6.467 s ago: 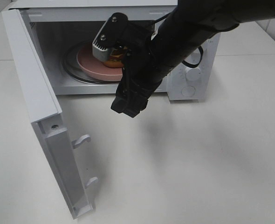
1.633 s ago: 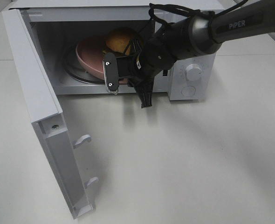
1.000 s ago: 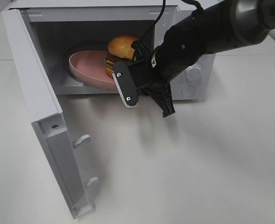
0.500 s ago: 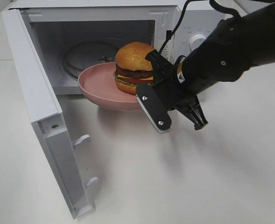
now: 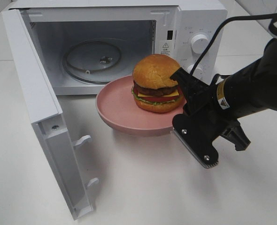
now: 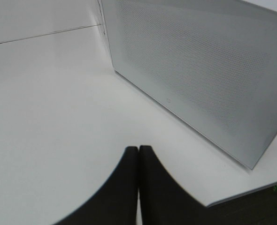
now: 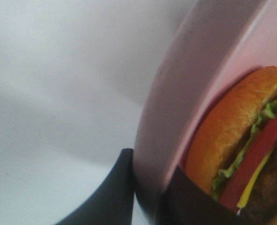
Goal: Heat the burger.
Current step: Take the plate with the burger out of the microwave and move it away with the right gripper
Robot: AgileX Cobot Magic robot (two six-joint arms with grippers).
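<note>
The burger (image 5: pixel 156 83), with its golden bun, cheese, tomato and lettuce, sits on a round pink plate (image 5: pixel 117 105) held just outside the microwave's opening, over the table. My right gripper (image 5: pixel 184 112) is shut on the plate's right rim. In the right wrist view its fingers (image 7: pixel 150 199) pinch the pink rim (image 7: pixel 185 93), with the burger (image 7: pixel 232 140) right beside them. My left gripper (image 6: pixel 138 157) is shut and holds nothing, low over the table beside the microwave's door (image 6: pixel 199 75); it is out of the exterior view.
The white microwave (image 5: pixel 195 18) stands at the back with its door (image 5: pixel 35 103) swung wide open to the left. Its glass turntable (image 5: pixel 91 56) lies bare inside. The control knobs (image 5: pixel 198 43) are on its right face. White tabletop stretches in front.
My right gripper has drawn the plate and burger out of the microwave's cavity, toward the front and right. The turntable now shows bare. The door has not moved.
</note>
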